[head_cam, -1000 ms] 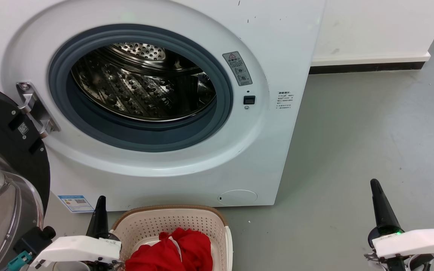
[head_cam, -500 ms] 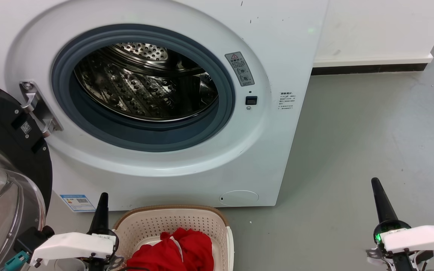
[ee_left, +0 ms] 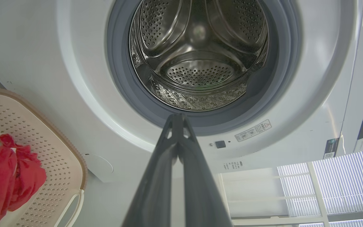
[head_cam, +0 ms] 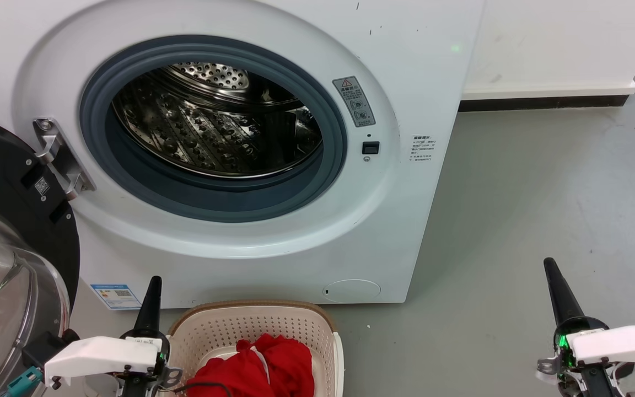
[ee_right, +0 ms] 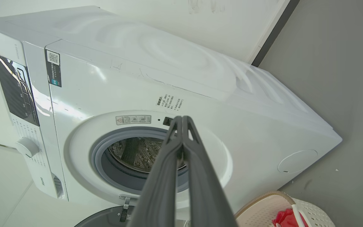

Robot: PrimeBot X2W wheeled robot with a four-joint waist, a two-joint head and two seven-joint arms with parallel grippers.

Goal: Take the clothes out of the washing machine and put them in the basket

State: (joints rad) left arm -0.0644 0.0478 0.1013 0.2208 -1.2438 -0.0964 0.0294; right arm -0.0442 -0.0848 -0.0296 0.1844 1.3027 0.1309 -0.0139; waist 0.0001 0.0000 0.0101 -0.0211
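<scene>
The white washing machine (head_cam: 405, 71) stands open, and its steel drum (head_cam: 213, 127) shows no clothes in it. On the floor in front, the cream basket (head_cam: 251, 322) holds red clothes (head_cam: 262, 366). My left gripper (head_cam: 155, 282) is shut and empty, just left of the basket's rim. Out over the bare floor at lower right, my right gripper (head_cam: 548, 264) is shut and empty too. The left wrist view has my left gripper (ee_left: 177, 117) aimed at the drum (ee_left: 197, 53), basket (ee_left: 27, 126) at its left. From the right wrist, the shut fingers (ee_right: 181, 119) point at the washer front.
The black-rimmed glass door (head_cam: 3, 264) hangs open at the far left, close to my left arm. Grey floor (head_cam: 543, 193) spreads right of the machine up to a white wall with a dark skirting (head_cam: 543, 102).
The head view has shifted slightly, so the washer sits a little further right. Both grippers stay shut in nearly the same places. The red clothes lie still in the basket.
</scene>
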